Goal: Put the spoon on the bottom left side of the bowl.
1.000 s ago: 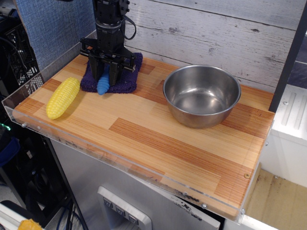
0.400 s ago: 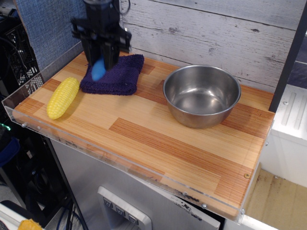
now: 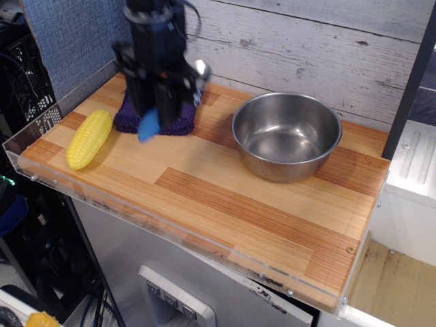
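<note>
My gripper (image 3: 154, 114) is shut on the spoon (image 3: 149, 125), whose ribbed bright-blue handle hangs below the fingers. A bit of shiny metal, likely the scoop, shows by the gripper's upper right. The gripper holds the spoon in the air over the front edge of the purple cloth (image 3: 178, 117), left of the bowl. The stainless-steel bowl (image 3: 287, 135) stands upright and empty on the wooden board (image 3: 225, 197), right of centre.
A yellow toy corn cob (image 3: 89, 138) lies at the board's left end. A clear plastic rim (image 3: 41, 129) borders the left and front edges. A grey plank wall (image 3: 300, 48) stands behind. A dark post (image 3: 409, 82) rises at the right.
The gripper rose from the cloth with the spoon, then moved right and toward the front. Bowl, corn and cloth have not moved.
</note>
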You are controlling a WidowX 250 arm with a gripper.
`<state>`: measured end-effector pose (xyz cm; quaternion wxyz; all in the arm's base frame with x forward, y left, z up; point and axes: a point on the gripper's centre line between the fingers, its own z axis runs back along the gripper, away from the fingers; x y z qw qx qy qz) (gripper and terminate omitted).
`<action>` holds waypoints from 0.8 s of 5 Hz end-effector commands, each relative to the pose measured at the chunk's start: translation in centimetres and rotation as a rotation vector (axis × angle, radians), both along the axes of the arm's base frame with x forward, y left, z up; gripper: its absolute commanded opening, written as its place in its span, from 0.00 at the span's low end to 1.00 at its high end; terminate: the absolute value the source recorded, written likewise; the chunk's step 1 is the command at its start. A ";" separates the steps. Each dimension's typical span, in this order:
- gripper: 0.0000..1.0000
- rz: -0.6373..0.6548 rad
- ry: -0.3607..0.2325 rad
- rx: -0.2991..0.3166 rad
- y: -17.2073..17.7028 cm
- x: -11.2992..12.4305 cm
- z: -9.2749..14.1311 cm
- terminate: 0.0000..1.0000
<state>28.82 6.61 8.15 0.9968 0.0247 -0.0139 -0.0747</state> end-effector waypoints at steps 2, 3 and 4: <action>0.00 -0.095 0.016 0.103 0.0 -2.0 -1.4 0.00; 0.00 -0.065 0.013 0.129 1.8 -1.6 -1.0 0.00; 0.00 -0.039 -0.001 0.136 2.8 -1.3 -0.8 0.00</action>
